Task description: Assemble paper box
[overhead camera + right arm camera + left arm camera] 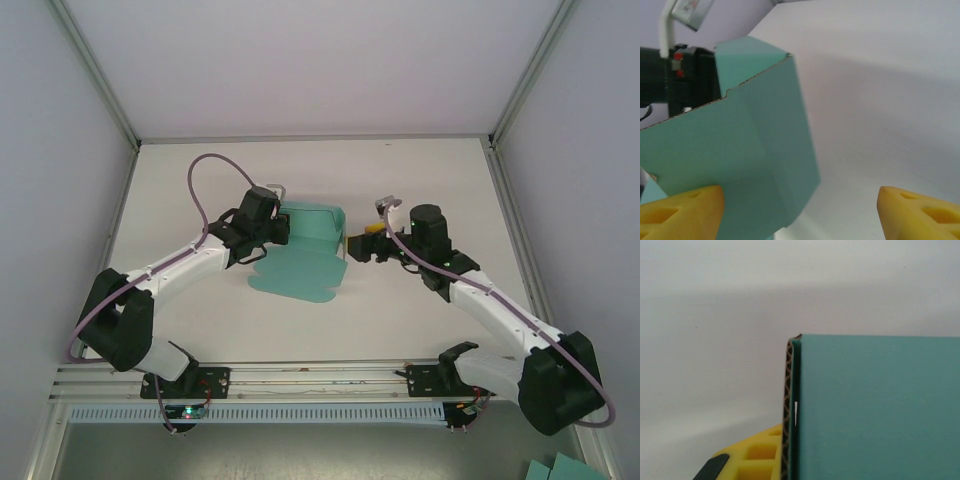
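Observation:
The paper box (pixel 300 272) is teal card in the middle of the white table, partly folded. Its far walls (pixel 318 218) stand upright while a wide flap lies flat toward me. My left gripper (pixel 276 226) is shut on the box's left standing wall. In the left wrist view the card's corrugated edge (pixel 786 410) runs upright beside one yellow finger (pixel 757 452), and the other finger is hidden behind the teal panel (pixel 875 405). My right gripper (pixel 356 245) is open at the box's right end. Its yellow fingertips (pixel 682 210) stand far apart, and the box's corner (pixel 765 150) lies by the left one.
Metal frame posts (pixel 120 120) and white walls close in the table on three sides. A rail (pixel 300 375) with both arm bases runs along the near edge. Spare teal sheets (pixel 565 468) lie off the table at the bottom right. The left arm's black wrist (pixel 685 75) shows at the left end of the box.

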### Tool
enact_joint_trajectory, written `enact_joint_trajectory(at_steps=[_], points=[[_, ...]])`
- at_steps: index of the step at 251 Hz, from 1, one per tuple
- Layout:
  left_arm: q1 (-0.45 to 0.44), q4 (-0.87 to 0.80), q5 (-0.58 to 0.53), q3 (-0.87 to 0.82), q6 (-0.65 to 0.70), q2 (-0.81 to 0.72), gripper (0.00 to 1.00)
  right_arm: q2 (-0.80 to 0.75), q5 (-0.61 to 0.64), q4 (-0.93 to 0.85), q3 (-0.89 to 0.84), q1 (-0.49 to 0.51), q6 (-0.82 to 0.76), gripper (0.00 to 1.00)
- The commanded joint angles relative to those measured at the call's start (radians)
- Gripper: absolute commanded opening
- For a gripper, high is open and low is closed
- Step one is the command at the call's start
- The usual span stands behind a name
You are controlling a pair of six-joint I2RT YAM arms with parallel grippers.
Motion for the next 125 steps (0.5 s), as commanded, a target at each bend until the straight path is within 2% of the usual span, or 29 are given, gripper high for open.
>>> enact_joint_trajectory(at_steps=[1, 47, 90, 105, 125], points=[[0.000, 0.041, 0.021, 0.022, 0.001, 0.010, 0.00, 0.067, -0.073, 0.078, 0.031, 0.035, -0.032, 0.79], [0.000, 0.028, 0.006, 0.025, -0.007, 0.005, 0.00, 0.171, -0.006, 0.102, 0.099, 0.087, -0.045, 0.76], [-0.001, 0.008, -0.028, 0.029, -0.011, 0.010, 0.00, 0.196, 0.054, 0.101, 0.111, 0.150, -0.071, 0.77], [-0.001, 0.006, -0.017, 0.032, -0.003, 0.011, 0.00, 0.192, 0.131, 0.083, 0.114, 0.163, -0.066, 0.77], [-0.001, 0.018, -0.002, 0.022, 0.005, 0.001, 0.00, 0.183, 0.306, 0.023, 0.128, 0.173, -0.056, 0.77]])
